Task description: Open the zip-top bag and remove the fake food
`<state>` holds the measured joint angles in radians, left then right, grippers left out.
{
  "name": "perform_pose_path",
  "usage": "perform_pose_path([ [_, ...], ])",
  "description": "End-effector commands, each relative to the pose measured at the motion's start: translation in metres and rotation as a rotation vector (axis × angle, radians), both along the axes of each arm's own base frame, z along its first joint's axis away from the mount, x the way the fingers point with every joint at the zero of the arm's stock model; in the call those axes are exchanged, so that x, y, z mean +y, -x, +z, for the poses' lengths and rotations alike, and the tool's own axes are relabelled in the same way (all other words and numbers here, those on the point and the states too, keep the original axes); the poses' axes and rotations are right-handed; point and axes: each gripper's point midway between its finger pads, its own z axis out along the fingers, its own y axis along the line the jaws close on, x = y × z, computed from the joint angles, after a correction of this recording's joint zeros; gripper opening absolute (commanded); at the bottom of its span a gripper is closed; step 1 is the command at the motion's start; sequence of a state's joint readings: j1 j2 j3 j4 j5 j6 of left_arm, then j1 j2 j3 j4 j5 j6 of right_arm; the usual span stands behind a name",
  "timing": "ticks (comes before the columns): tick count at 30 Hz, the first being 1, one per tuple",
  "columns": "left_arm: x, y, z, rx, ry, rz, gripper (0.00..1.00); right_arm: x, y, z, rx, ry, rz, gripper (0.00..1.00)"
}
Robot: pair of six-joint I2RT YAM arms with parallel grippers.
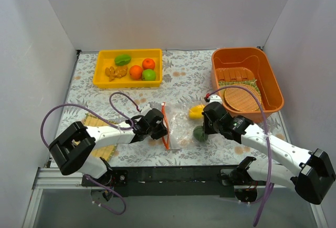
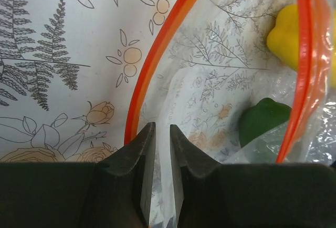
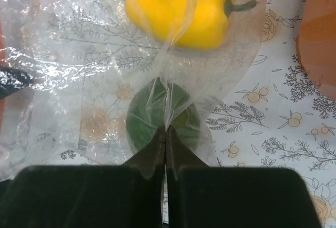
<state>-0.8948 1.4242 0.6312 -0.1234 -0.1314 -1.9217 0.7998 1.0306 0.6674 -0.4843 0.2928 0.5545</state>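
The clear zip-top bag lies at the table's middle, its orange-red zip strip on the left. In the left wrist view the two sides of the strip stand apart, so the mouth gapes. Inside lie a yellow pepper piece and a dark green piece. My left gripper is slightly open just inside the mouth. My right gripper is shut on a pinch of film at the bag's closed end, over the dark green piece, with the yellow piece beyond.
A yellow tray at the back left holds two orange balls, a bright green ball, a green piece and a tan lumpy piece. An orange basin at the back right holds wooden slats and a woven disc. A straw mat lies under the left arm.
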Motion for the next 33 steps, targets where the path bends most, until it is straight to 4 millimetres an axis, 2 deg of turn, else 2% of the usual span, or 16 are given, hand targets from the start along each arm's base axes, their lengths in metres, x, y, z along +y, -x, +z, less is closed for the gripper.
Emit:
perform_pose_path([
  [1, 0.01, -0.002, -0.01, -0.003, -0.042, 0.052, 0.16, 0.012, -0.009, 0.036, -0.065, -0.035, -0.004, 0.01],
  [4, 0.014, 0.001, -0.02, 0.012, -0.063, 0.056, 0.16, 0.013, -0.01, 0.052, -0.099, -0.063, -0.005, 0.01],
  [8, 0.017, 0.003, -0.03, 0.026, -0.089, 0.055, 0.15, 0.007, -0.009, 0.058, -0.111, -0.053, -0.015, 0.01],
  [17, 0.017, 0.0, -0.024, 0.004, -0.092, 0.052, 0.2, -0.007, 0.003, 0.036, -0.073, -0.019, -0.03, 0.01],
  [23, 0.009, -0.004, -0.007, -0.036, -0.067, 0.021, 0.25, -0.027, 0.012, 0.023, -0.043, 0.055, -0.063, 0.01],
  [24, 0.007, -0.005, -0.006, -0.038, -0.065, 0.016, 0.26, -0.027, 0.012, 0.025, -0.047, 0.055, -0.06, 0.06],
  [25, 0.005, -0.006, -0.005, -0.042, -0.059, 0.009, 0.26, -0.03, 0.015, 0.023, -0.036, 0.071, -0.055, 0.18],
  [27, -0.001, -0.007, 0.001, -0.054, -0.042, -0.009, 0.28, -0.028, 0.017, 0.026, -0.034, 0.072, -0.048, 0.3],
  [28, -0.002, -0.007, 0.003, -0.058, -0.034, -0.016, 0.3, -0.026, 0.017, 0.031, -0.041, 0.065, -0.043, 0.4],
  [30, -0.008, -0.008, 0.006, -0.067, -0.023, -0.042, 0.31, -0.02, 0.02, 0.037, -0.051, 0.052, -0.031, 0.49],
  [31, -0.01, -0.008, 0.008, -0.071, -0.019, -0.048, 0.32, -0.019, 0.019, 0.045, -0.068, 0.059, -0.035, 0.5],
  [33, -0.015, -0.008, 0.011, -0.08, -0.011, -0.074, 0.34, -0.013, 0.024, 0.049, -0.07, 0.083, -0.025, 0.53],
])
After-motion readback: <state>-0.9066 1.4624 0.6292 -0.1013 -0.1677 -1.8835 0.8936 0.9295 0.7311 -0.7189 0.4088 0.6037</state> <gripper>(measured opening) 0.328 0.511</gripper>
